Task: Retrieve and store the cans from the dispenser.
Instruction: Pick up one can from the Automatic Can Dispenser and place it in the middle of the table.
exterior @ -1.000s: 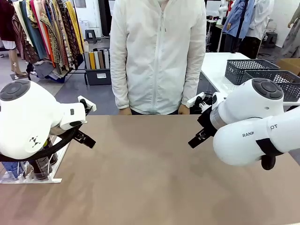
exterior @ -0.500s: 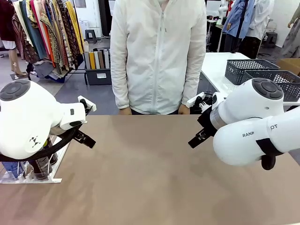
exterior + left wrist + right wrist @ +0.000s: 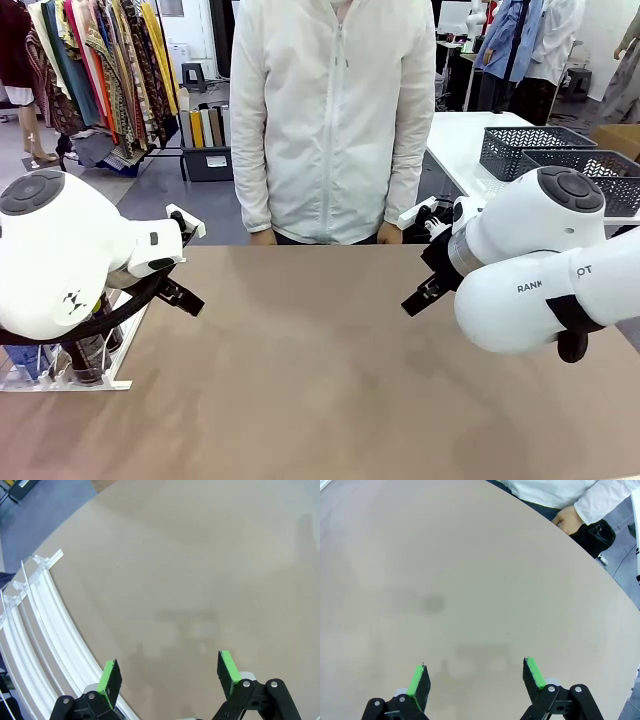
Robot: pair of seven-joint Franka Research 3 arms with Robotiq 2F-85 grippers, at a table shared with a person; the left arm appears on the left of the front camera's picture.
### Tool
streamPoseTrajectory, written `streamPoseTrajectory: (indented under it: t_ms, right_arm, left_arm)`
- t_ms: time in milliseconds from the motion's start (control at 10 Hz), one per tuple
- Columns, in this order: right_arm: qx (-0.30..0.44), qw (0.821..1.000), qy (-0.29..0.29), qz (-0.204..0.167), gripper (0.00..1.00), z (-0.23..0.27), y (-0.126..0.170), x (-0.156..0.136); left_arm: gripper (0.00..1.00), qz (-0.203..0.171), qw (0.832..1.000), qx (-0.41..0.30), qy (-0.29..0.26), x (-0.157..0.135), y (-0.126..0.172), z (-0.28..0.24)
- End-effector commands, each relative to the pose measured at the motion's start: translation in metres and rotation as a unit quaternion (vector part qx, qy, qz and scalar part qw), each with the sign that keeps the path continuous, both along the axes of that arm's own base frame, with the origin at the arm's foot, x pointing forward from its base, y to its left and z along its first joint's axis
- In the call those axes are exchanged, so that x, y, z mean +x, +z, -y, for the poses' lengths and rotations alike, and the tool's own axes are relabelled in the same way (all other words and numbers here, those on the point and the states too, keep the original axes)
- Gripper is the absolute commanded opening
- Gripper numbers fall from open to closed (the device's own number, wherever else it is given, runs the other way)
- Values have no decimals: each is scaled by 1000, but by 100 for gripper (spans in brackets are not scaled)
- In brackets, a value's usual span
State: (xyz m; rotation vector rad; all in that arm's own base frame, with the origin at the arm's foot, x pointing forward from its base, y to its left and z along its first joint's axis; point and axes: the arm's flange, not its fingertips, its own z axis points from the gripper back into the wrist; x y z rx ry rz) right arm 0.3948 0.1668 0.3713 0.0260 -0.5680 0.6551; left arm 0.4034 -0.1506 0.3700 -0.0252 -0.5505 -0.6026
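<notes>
The dispenser is a white railed rack at the table's left edge, largely hidden behind my left arm. Dark cans stand at its near end, and a blue one shows beside them. My left gripper hovers just right of the rack. In the left wrist view the dispenser's curved white lanes run along the left, and the left gripper is open over bare table. My right gripper hangs over the table's right side; the right wrist view shows the right gripper open and holding nothing.
A person in a white jacket stands at the far edge, hands resting near the rim. Two dark mesh baskets sit on a white table at the back right. The brown tabletop lies between the arms.
The person has shifted slightly to the left. Neither arm has moved, and both grippers stay open.
</notes>
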Motion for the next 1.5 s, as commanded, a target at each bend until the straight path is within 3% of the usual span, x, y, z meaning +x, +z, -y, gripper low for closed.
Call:
streamPoseTrajectory:
  t_ms: [0, 100, 300, 400, 500, 600, 700, 800, 1000, 1100, 1200, 1400]
  right_arm:
    - [0, 1000, 0, 0, 100, 0, 0, 0]
    - [0, 1000, 0, 0, 100, 0, 0, 0]
    - [60, 992, -7, -115, 100, 14, 13, -2]
    - [130, 974, -15, -183, 100, 21, 26, -2]
    - [187, 952, -86, -226, 100, 31, 40, 2]
    - [258, 929, -51, -260, 100, 52, 52, 2]
    - [359, 883, 14, -303, 100, 97, 73, -6]
    - [416, 861, 23, -290, 100, 134, 85, -15]
    - [539, 814, 1, -218, 100, 227, 91, -42]
    - [588, 787, -36, -183, 100, 270, 81, -56]
    - [638, 749, -84, -155, 100, 313, 61, -70]
    - [696, 693, -145, -118, 100, 367, 22, -88]
  left_arm:
    - [100, 0, 1000, 0, 0, 0, 0, 0]
    - [100, 0, 1000, 0, 0, 0, 0, 0]
    - [100, -81, 995, -55, -30, -10, 19, 8]
    - [100, -156, 984, -84, 24, -13, 35, 16]
    - [100, -174, 976, -122, 46, -18, 55, 16]
    - [100, -200, 967, -156, 28, -24, 72, 9]
    - [100, -216, 953, -214, 6, -34, 98, -12]
    - [100, -204, 937, -284, -4, -45, 131, -58]
    - [100, -149, 895, -418, 44, -57, 169, -160]
    - [100, -125, 871, -468, 80, -63, 171, -209]
    - [100, -102, 846, -511, 108, -76, 163, -260]
    - [100, -64, 792, -578, 185, -98, 130, -330]
